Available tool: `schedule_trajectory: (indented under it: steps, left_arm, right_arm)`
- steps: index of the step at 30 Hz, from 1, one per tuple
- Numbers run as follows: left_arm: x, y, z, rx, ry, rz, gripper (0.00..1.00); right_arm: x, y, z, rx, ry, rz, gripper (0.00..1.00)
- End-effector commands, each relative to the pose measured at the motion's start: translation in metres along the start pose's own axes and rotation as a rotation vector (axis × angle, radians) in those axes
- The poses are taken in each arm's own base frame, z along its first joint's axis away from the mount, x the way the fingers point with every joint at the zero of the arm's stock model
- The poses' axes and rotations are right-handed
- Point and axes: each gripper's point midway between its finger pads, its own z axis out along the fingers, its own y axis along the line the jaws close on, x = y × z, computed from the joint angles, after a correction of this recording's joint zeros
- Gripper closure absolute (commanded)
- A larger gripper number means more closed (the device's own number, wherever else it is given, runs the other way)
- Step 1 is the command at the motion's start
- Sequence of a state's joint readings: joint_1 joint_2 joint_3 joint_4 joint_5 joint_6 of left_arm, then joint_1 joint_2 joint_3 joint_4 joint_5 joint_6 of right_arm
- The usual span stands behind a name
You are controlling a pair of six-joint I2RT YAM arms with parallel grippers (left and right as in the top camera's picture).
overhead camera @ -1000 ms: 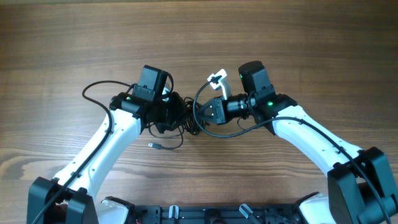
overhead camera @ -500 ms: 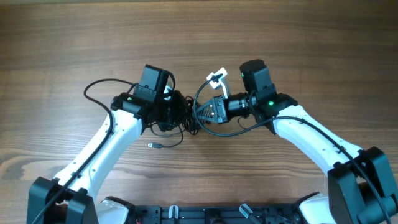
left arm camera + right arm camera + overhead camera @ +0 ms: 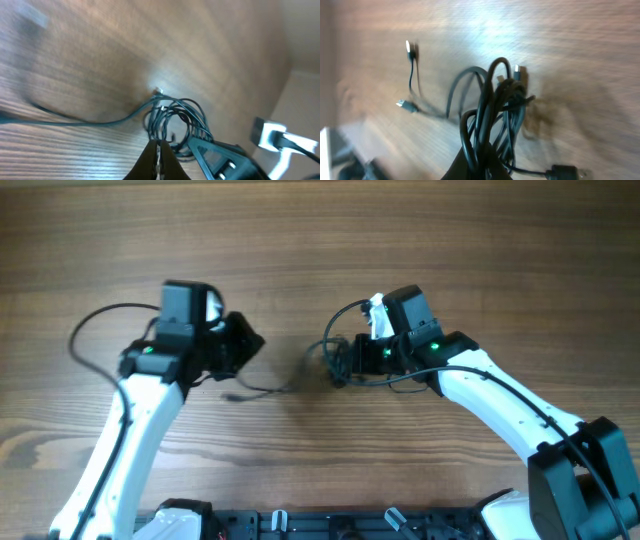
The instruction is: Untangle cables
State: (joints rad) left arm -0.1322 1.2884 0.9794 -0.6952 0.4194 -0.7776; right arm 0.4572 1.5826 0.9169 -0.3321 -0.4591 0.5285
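The cables form a small black coil (image 3: 331, 366) in the middle of the table. My right gripper (image 3: 347, 361) is shut on this coil, and in the right wrist view the bundle (image 3: 492, 107) rises out of its closed fingers (image 3: 470, 167). A silvery plug (image 3: 407, 48) and a small plug (image 3: 403, 104) lie beyond it. My left gripper (image 3: 252, 343) is to the left, apart from the coil. Its jaws are closed (image 3: 159, 152), with nothing between them. A loose strand ending in a plug (image 3: 231, 395) lies between the arms.
A thicker black wire (image 3: 90, 325) loops out to the left of my left arm. A white piece (image 3: 376, 310) sits by my right wrist and also shows in the left wrist view (image 3: 272, 137). The wooden table (image 3: 480, 240) extends all around.
My left arm has swung quickly to the left, away from the coil. The right gripper turned and shifted slightly with the coil. The loose plug end slid left and up.
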Motion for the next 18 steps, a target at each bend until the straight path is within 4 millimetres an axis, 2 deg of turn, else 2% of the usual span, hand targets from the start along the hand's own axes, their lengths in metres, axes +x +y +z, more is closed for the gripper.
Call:
schedule_trajectory:
  steps: [1, 4, 5, 8, 10, 11, 14, 18]
  left_arm:
    - [0.0, -0.014, -0.018, 0.077, -0.018, 0.054, 0.96]
    - [-0.004, -0.015, -0.022, 0.091, -0.03, 0.047, 0.94]
    - [-0.004, -0.014, -0.022, 0.09, -0.026, 0.046, 0.87]
    - [0.012, -0.016, -0.017, 0.076, 0.02, 0.062, 0.74]
    - [0.025, -0.02, -0.012, 0.07, 0.054, 0.092, 0.71]
    - [0.031, -0.023, -0.009, 0.064, 0.064, 0.133, 0.71]
    - [0.042, -0.027, -0.005, 0.061, 0.079, 0.23, 0.75]
    - [0.049, -0.026, -0.004, 0.055, 0.097, 0.314, 0.82]
  right_arm:
    - [-0.015, -0.011, -0.006, 0.082, -0.079, 0.013, 0.94]
    - [-0.013, -0.008, -0.006, 0.065, -0.068, -0.003, 0.93]
    - [-0.01, 0.0, -0.005, 0.024, -0.048, -0.049, 0.93]
    - [0.0, 0.033, -0.008, -0.161, 0.004, -0.223, 0.96]
    - [0.006, 0.06, -0.014, -0.322, 0.023, -0.339, 0.96]
    - [0.008, 0.076, -0.021, -0.417, 0.026, -0.384, 0.96]
    - [0.009, 0.102, -0.034, -0.569, 0.018, -0.449, 0.96]
    - [0.006, 0.109, -0.038, -0.608, 0.01, -0.456, 0.96]
